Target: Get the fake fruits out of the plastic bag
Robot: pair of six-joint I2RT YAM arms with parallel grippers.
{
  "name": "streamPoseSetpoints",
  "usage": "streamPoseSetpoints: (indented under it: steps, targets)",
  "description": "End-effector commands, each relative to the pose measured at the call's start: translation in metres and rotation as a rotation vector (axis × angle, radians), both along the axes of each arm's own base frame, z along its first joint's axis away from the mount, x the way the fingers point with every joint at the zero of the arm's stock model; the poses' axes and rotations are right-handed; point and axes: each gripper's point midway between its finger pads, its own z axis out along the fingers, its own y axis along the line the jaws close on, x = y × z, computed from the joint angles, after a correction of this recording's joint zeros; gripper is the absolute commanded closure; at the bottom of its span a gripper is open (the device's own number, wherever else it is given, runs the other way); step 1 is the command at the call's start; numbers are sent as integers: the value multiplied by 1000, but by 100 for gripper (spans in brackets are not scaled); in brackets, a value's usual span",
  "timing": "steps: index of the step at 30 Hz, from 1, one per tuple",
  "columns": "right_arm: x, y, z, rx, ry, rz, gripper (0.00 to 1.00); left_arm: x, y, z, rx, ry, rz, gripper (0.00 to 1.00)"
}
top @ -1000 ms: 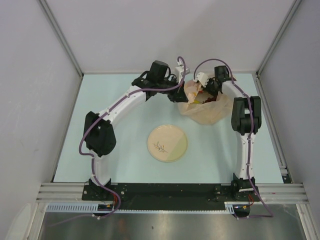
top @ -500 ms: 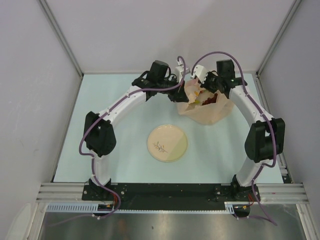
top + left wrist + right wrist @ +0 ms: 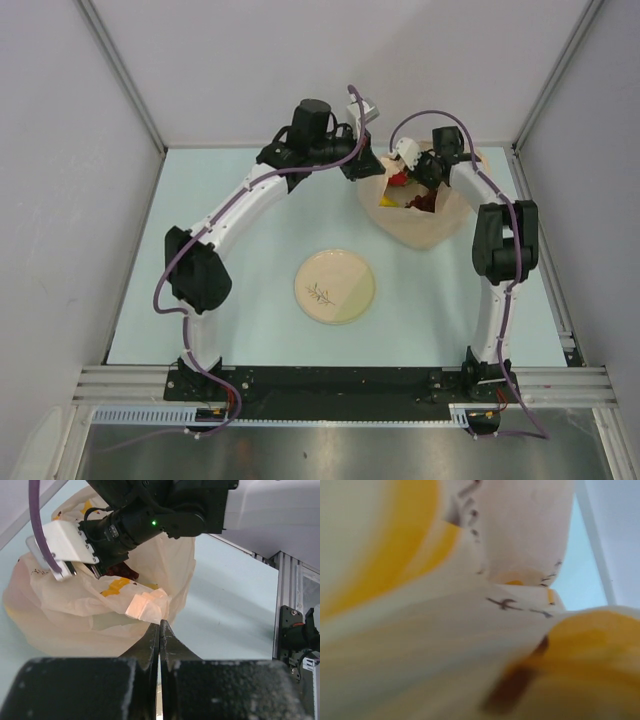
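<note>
Wrist view alone shows left claw [image 3: 160, 624] pinching plastic bag [image 3: 90, 615].

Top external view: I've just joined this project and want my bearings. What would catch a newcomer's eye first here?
First, the pale orange plastic bag at the back of the table, right of centre, where both tools meet. The left tool is shut on its rim and the right tool reaches into its mouth, where red and yellow fake fruits show. Next, the cream plate at the table's centre, with nothing on it.
</note>
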Motion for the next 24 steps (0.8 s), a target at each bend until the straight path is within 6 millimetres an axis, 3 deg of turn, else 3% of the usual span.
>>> streamPoseSetpoints:
  steps: [1,3,5,7,9,14,17,24]
  targets:
    - [35,-7,25,-12,-106,27,61,6,1,30,-59,-65,18,100]
    - [42,-11,20,-21,-122,43,50,9,-1,26,-56,-53,16,100]
    - [52,-13,10,-52,-139,73,46,10,-2,20,-50,-48,16,100]
    - [64,-16,11,-64,-153,81,45,13,-2,14,-37,-45,14,100]
    - [72,-20,-5,-72,-125,87,46,14,-3,13,-36,-40,7,100]
    - [91,-27,-16,-76,-121,87,47,30,-6,7,-36,-32,21,100]
    - [92,-29,-26,-70,-87,91,48,34,-7,6,-40,-30,27,100]
    - [65,-28,-47,-81,-4,122,47,33,-8,1,-40,-11,22,100]
